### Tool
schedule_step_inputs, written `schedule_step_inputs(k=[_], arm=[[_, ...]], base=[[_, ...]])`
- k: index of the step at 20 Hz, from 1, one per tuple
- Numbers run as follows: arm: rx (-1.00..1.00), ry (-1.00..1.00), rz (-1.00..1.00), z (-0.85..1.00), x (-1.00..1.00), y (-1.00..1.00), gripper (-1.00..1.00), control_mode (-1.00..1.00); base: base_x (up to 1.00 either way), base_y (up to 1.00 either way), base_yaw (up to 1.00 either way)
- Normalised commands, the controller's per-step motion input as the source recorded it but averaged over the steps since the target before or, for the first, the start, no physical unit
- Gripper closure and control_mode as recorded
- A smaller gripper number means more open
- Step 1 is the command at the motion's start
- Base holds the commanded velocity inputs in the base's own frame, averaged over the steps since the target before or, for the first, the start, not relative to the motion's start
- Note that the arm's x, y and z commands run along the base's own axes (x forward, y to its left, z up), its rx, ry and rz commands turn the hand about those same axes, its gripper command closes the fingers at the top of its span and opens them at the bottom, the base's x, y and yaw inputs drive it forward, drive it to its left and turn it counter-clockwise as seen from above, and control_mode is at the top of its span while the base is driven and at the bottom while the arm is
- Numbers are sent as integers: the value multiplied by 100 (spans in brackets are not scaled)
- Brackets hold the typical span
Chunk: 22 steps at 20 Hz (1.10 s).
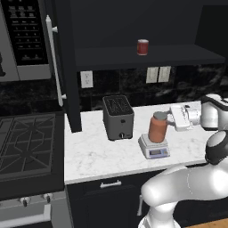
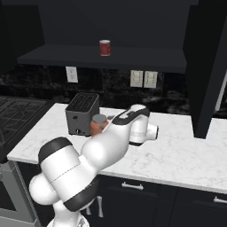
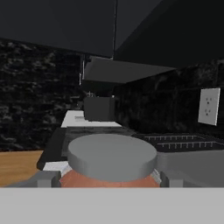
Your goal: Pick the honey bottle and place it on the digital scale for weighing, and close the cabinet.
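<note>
White arm level, jaws flanking honey bottle (image 1: 157, 128).

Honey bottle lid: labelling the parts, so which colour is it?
Grey; the honey bottle lid shows best in the hand view.

The arm (image 2: 88, 155) is glossy white with rounded, bulbous links, black bands at the joints, and a boxy white hand (image 1: 180, 116).

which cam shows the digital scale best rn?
Left base view: the digital scale sits unobstructed on the counter, front display visible, with the honey bottle standing on its plate and the pincer beside the bottle's lid. In the right base view the arm blocks the scale. The hand view looks over the bottle's grey lid.
</note>
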Motion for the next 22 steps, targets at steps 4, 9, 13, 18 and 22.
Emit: schedule_step_inputs(k=[4, 9, 13, 18, 22], arm=[[0, 0, 0, -16, 24, 0, 100, -100], [0, 0, 0, -29, 3, 1, 100, -100], [0, 0, 0, -35, -23, 14, -100, -100], [0, -2, 0, -5, -12, 1, -100, -100], [0, -7, -3, 0, -8, -4, -100, -100]], base=[[0, 0, 0], [0, 0, 0], [0, 0, 0], [0, 0, 0], [0, 0, 0]])
